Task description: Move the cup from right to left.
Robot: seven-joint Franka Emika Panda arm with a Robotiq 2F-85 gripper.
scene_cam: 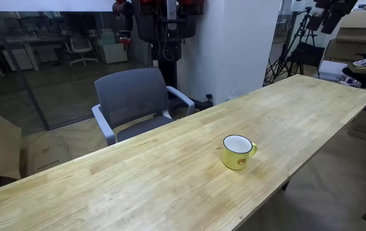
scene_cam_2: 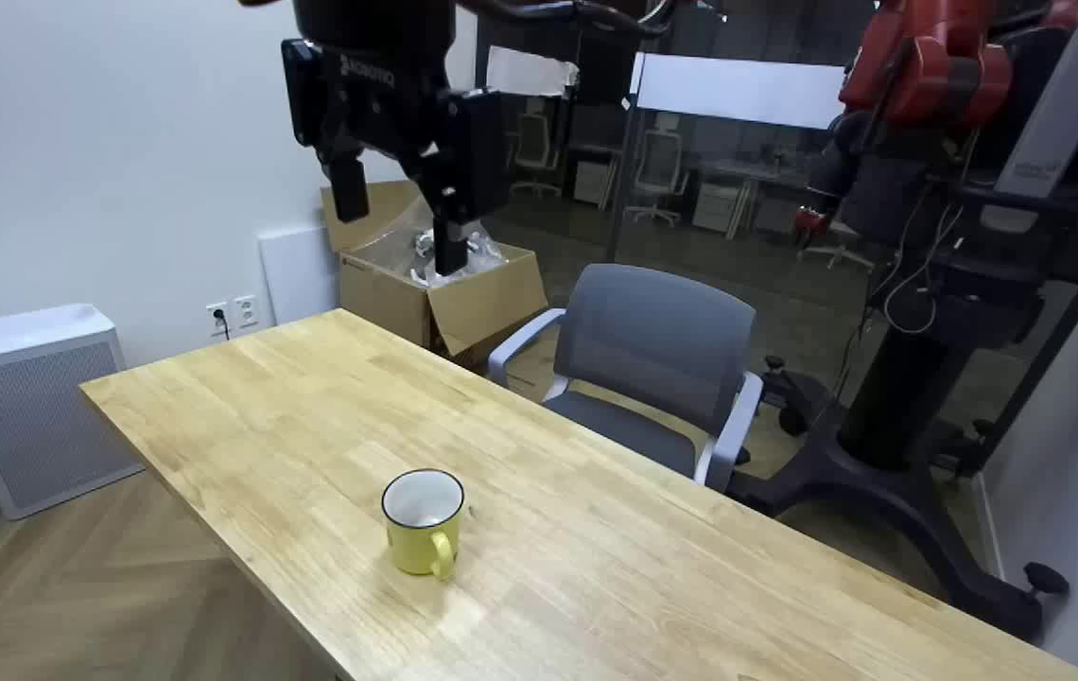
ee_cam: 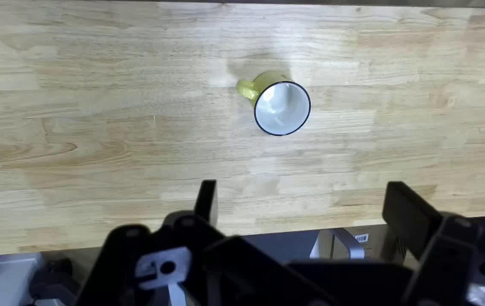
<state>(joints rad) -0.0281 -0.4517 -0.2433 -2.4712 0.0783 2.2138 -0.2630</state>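
The cup is a small yellow mug with a white interior, a dark rim line and a side handle. It stands upright on the wooden table in both exterior views, as the cup [scene_cam: 236,157] and again as the cup [scene_cam_2: 423,530]. In the wrist view the cup [ee_cam: 272,97] is above centre, its handle pointing left. My gripper [ee_cam: 302,185] is open, with nothing between its fingers. The gripper hangs well above the table in an exterior view [scene_cam_2: 401,227], and its fingertips show at the top right in an exterior view [scene_cam: 321,27]. The fingers are apart from the cup.
The long wooden table [scene_cam: 131,189] bears the cup. A grey chair [scene_cam: 135,96] with armrests stands against one long edge. Open cardboard boxes [scene_cam_2: 492,298] stand beyond one table end. A red and black robot [scene_cam_2: 936,236] stands behind the chair.
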